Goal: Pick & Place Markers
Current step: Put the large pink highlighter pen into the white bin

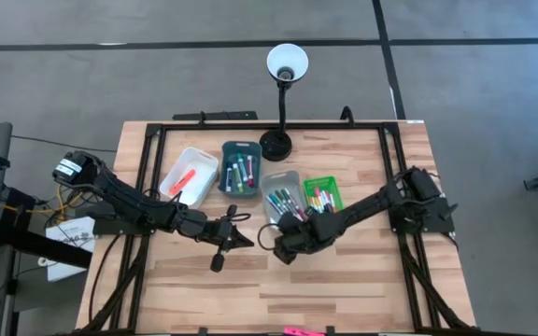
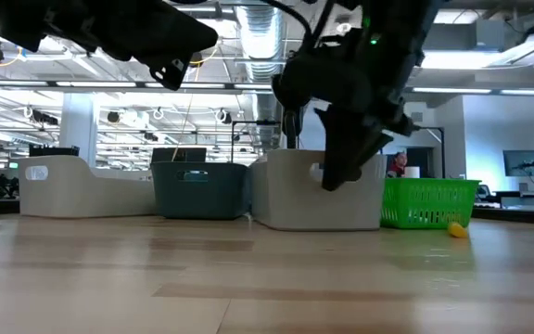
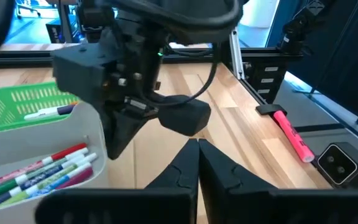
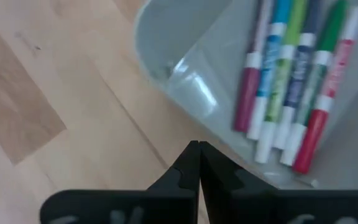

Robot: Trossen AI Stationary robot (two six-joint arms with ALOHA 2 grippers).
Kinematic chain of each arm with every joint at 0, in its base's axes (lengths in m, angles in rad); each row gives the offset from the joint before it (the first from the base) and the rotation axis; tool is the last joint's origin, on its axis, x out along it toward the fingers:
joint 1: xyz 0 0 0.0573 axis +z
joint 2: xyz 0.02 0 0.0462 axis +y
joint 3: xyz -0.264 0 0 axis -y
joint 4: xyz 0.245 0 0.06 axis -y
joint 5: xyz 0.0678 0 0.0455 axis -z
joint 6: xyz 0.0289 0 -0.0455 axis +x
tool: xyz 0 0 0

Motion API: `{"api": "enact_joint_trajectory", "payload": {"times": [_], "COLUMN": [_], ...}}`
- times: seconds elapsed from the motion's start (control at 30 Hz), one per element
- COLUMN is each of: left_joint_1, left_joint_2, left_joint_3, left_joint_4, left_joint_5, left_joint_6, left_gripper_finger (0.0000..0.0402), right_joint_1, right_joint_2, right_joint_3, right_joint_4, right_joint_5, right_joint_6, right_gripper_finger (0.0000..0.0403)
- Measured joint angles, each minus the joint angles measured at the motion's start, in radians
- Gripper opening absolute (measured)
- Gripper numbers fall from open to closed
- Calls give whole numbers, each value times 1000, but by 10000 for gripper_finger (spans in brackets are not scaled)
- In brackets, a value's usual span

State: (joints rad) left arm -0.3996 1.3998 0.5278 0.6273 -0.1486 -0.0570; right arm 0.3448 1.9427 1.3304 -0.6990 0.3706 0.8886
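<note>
Beside the grey tray [image 4: 185,81]: markers [image 4: 291,87] inside, print unreadable, just ahead of right gripper [image 4: 194,149], fingers shut, empty; left gripper [image 3: 197,149] likewise shut, empty.

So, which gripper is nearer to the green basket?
The right gripper is nearer: it hangs just in front of the grey tray beside the green basket. The left gripper is shut over bare table, farther to the side.

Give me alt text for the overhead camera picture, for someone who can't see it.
Two dark robot arms reach inward over a wooden table, the left gripper and right gripper shut and empty. Behind them sit four small trays holding markers, with a black desk lamp at the back.
</note>
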Motion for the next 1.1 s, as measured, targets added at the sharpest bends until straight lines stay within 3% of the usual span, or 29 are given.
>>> {"api": "enact_joint_trajectory", "payload": {"times": [0.17, 0.37, 0.63, 0.8, 1.1], "left_joint_1": [0, -8, -8, -8, -8], "left_joint_2": [0, 0, 0, 0, 0], "left_joint_3": [0, 0, 0, 0, -1], "left_joint_4": [-9, -20, -18, -18, -18], "left_joint_5": [0, 1, 1, 0, 1], "left_joint_6": [0, 0, -1, -3, -4], "left_gripper_finger": [4, 4, 4, 4, 4], "right_joint_1": [29, 156, 337, 356, 392], "right_joint_2": [-18, -44, -41, 31, 160], "right_joint_3": [63, 230, 311, 312, 309], "right_joint_4": [-15, -114, 35, 143, 183], "right_joint_5": [-86, -105, -192, -239, -451], "right_joint_6": [-33, -95, -264, 4, 181], "right_gripper_finger": [0, 0, 0, 19, 125]}}
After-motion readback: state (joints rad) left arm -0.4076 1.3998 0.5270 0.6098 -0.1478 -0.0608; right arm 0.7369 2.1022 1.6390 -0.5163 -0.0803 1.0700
